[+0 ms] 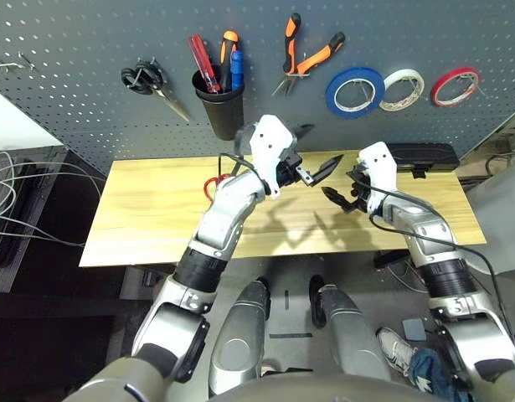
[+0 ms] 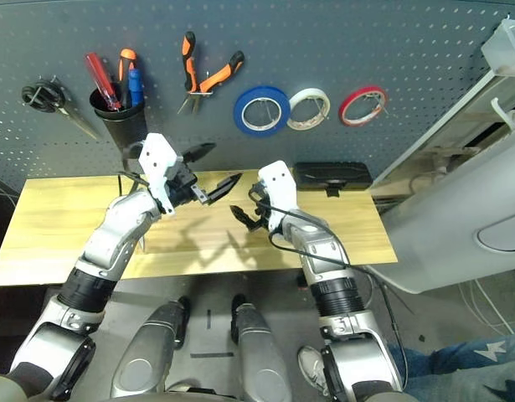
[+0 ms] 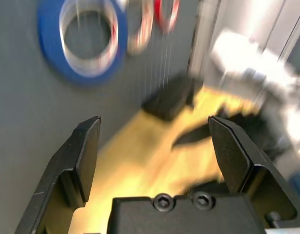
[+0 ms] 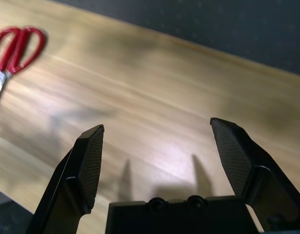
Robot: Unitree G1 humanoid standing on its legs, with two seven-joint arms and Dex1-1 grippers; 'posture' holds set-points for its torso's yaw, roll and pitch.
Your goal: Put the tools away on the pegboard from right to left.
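The black two-fingered left gripper (image 3: pixel 154 158) is spread wide and empty — so is the matching right gripper (image 4: pixel 157 151) — above the pale wooden table (image 1: pixel 148 226). The red-handled metal scissors (image 4: pixel 17 51) lie toward its left end; the blue tape roll (image 1: pixel 354 92) and orange-and-black-handled pliers (image 1: pixel 301 54) hang on the grey-blue perforated pegboard (image 1: pixel 257 25).

The pegboard (image 1: pixel 265 46) is a large grey-blue upright panel with rows of small holes and metal hooks (image 1: pixel 12 64). The blue tape roll (image 1: pixel 355 92), a thick ring around a white core, hangs flat against the pegboard. On the pegboard, the pliers (image 1: pixel 306 60) hang jaws down, their orange-and-black handles spread in a V. The screwdriver (image 1: pixel 237 69) stands handle up in front of the pegboard, blue handle showing, shaft hidden. Below the pegboard, the scissors (image 4: pixel 18 51) lie flat, red handle loops close together, blades partly out of view.
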